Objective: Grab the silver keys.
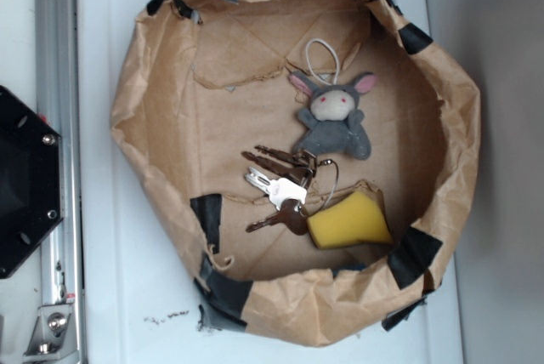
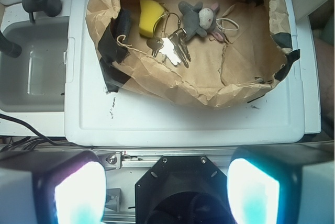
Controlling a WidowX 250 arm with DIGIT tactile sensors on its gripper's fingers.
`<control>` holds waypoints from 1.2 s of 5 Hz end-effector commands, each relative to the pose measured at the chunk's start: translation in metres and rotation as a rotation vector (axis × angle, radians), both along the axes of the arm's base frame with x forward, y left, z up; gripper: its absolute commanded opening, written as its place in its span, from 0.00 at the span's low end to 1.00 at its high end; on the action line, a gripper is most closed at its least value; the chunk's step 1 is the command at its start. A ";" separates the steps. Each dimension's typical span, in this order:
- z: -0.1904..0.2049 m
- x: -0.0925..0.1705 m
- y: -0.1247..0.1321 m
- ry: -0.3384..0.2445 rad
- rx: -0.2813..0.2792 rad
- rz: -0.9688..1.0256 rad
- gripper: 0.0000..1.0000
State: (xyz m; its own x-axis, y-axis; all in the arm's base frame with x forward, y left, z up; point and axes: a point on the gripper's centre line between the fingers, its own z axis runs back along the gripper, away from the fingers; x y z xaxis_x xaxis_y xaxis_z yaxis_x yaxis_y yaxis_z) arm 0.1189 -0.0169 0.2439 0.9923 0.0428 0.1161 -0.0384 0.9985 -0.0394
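Observation:
The silver keys [image 1: 280, 185] lie fanned out on a wire ring on the floor of a brown paper basin [image 1: 136, 100], some silver-white and some dark brown. They touch the yellow sponge wedge [image 1: 348, 221] and sit just below the grey plush mouse [image 1: 333, 122]. In the wrist view the keys [image 2: 170, 47] show far off, inside the paper basin [image 2: 209, 96]. My gripper [image 2: 167, 192] hangs well back from the basin, above the robot's black base [image 2: 178, 182]. It is open, its two glowing pads [image 2: 78, 192] wide apart with nothing between them. No gripper shows in the exterior view.
The paper basin has crumpled raised walls patched with black tape and stands on a white board [image 1: 127, 296]. A metal rail [image 1: 55, 83] and the black robot base [image 1: 21, 185] lie to the left. A grey tub [image 2: 36, 72] and a dark grey faucet sit beside the board.

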 end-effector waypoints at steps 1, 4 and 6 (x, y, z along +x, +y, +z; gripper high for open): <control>0.000 0.000 0.000 0.000 0.000 0.000 1.00; -0.078 0.125 0.002 0.052 0.083 0.451 1.00; -0.101 0.141 0.026 -0.069 -0.028 0.618 1.00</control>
